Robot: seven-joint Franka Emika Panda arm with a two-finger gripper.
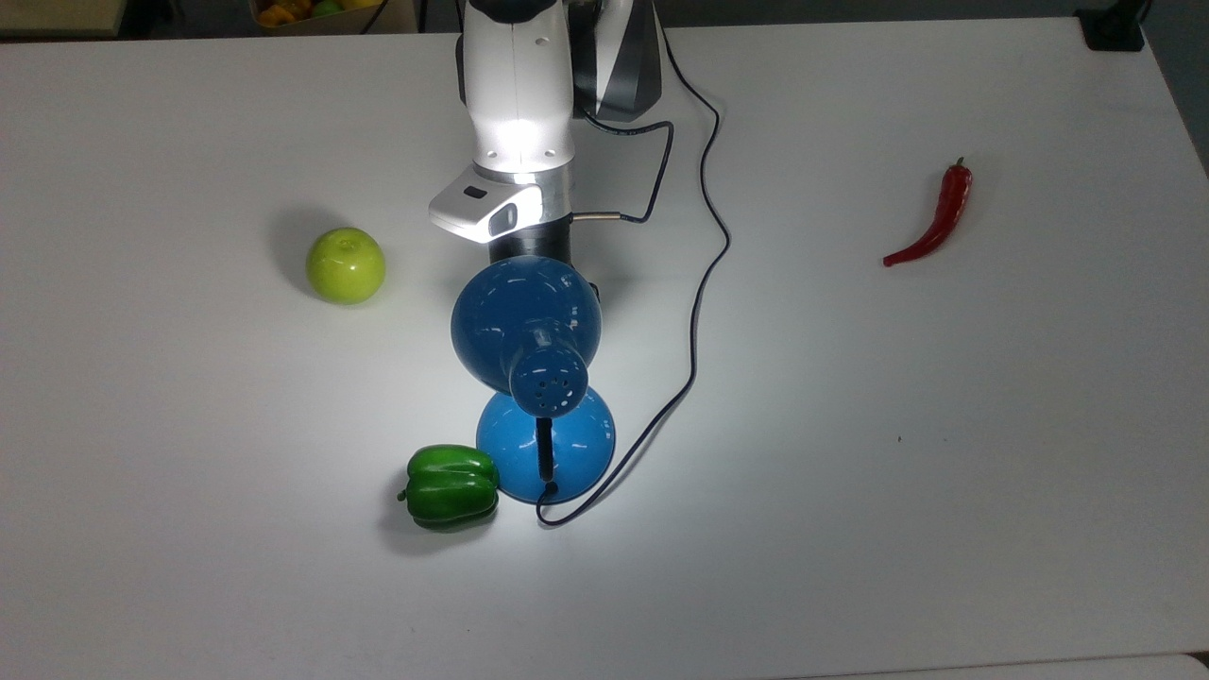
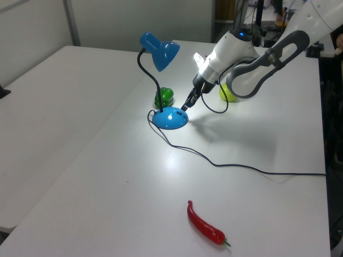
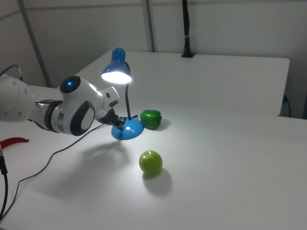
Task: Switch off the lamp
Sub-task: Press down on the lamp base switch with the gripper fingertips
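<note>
The pincer hangs just above the rim of the lit lamp; its fingers are shut. Judged mid-approach, it next needs a light press on the base switch directly below.

White table before a pale grey wall.
</note>
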